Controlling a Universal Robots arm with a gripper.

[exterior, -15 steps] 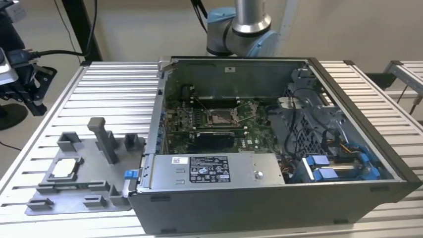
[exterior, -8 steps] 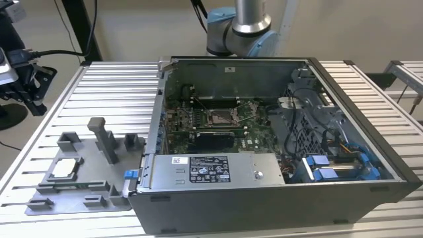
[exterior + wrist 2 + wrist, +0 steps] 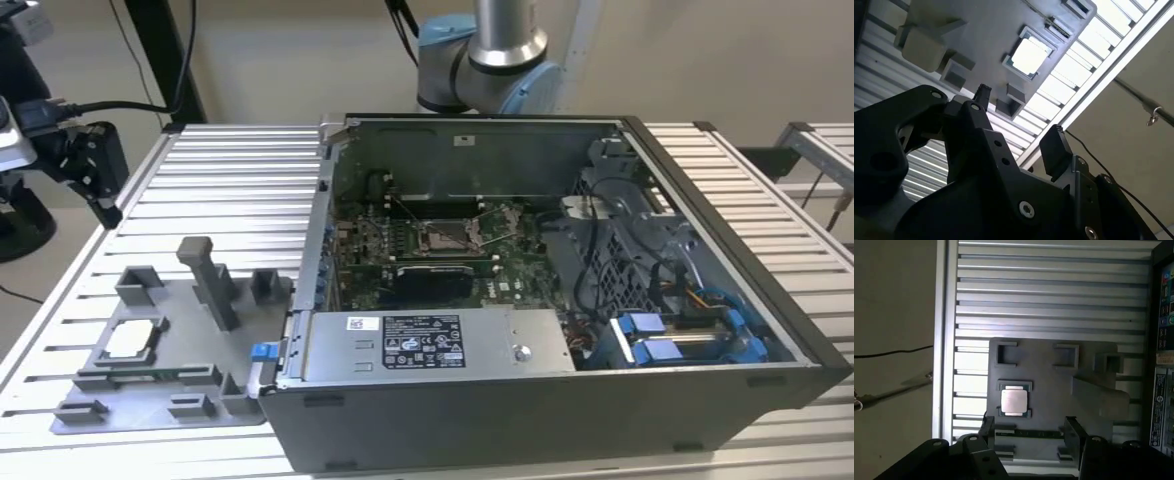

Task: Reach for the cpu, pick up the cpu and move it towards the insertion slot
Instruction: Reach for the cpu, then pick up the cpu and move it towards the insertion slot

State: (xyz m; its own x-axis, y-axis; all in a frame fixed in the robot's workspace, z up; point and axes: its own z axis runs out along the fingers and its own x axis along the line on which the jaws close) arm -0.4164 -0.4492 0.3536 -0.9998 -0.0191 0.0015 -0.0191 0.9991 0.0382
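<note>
In the exterior view, the cpu (image 3: 130, 340) lies flat in a square recess of the grey fixture plate (image 3: 147, 395), at the lower left of the frame on the slatted aluminium table (image 3: 227, 190). A tall upright post (image 3: 207, 280) rises from the plate just beside the recess, toward the exterior view's right. The open computer case (image 3: 534, 420) stands against the plate's right edge. The insertion slot (image 3: 447, 236) sits mid-frame on the green motherboard. The case walls close it in on all sides and it is open above. A section of the robot arm (image 3: 494, 50) shows at top centre, behind the case.

In the second wrist view, the gripper (image 3: 1019, 111) hangs clear of the fixture plate (image 3: 989, 35). Its fingers (image 3: 1054, 145) are spread apart and hold nothing. The cpu (image 3: 1029, 56) shows bright in its raised frame, well apart from them.

In the first wrist view, the gripper (image 3: 1029, 422) has both fingers (image 3: 1074, 427) parted over the fixture plate (image 3: 1044, 370). The cpu (image 3: 1013, 401) rests untouched in its recess, near the plate edge that faces the table's rail (image 3: 946, 340).
</note>
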